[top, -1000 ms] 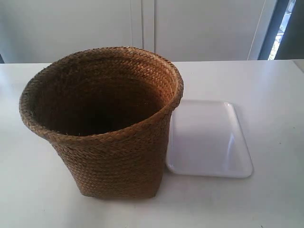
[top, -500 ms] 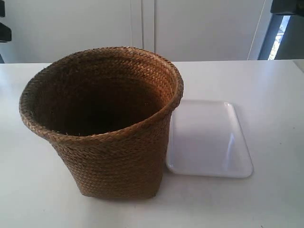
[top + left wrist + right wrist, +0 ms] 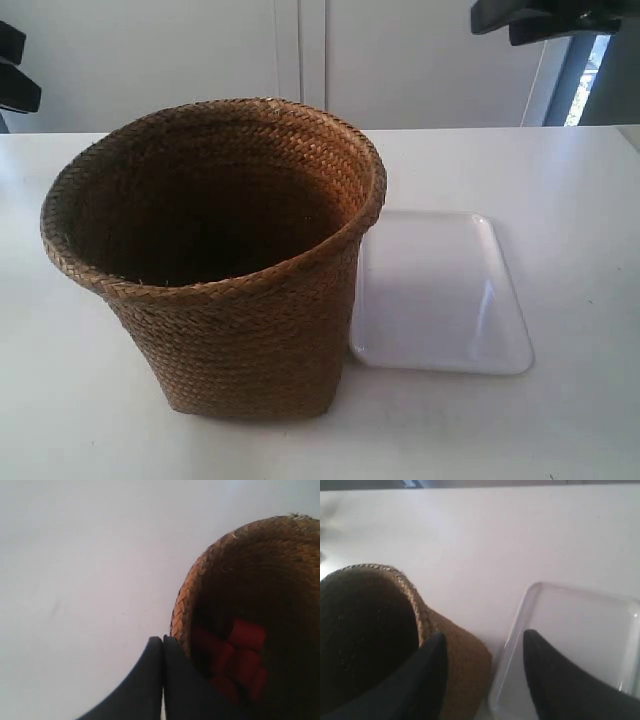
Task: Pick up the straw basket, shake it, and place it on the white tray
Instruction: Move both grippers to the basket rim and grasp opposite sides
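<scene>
The straw basket (image 3: 215,260) stands upright on the white table, brown and braided, dark inside. The white tray (image 3: 440,292) lies flat right beside it, at the exterior view's right, with nothing on it. My left gripper (image 3: 162,640) is shut, holding nothing, and hovers just outside the basket's rim (image 3: 181,605). My right gripper (image 3: 485,635) is open and hangs above the gap between the basket (image 3: 462,660) and the tray (image 3: 580,625). One of its fingers is over the basket's rim, the other over the tray. Neither gripper touches anything.
Several red pieces (image 3: 240,655) lie at the bottom of the basket. A dark part of one arm (image 3: 15,70) shows at the exterior view's upper left edge and part of the other arm (image 3: 545,18) at its upper right. Bare white table (image 3: 580,200) surrounds both things.
Dark arm parts have come into the exterior view at the upper left and upper right edges. The basket and the tray have not moved.
</scene>
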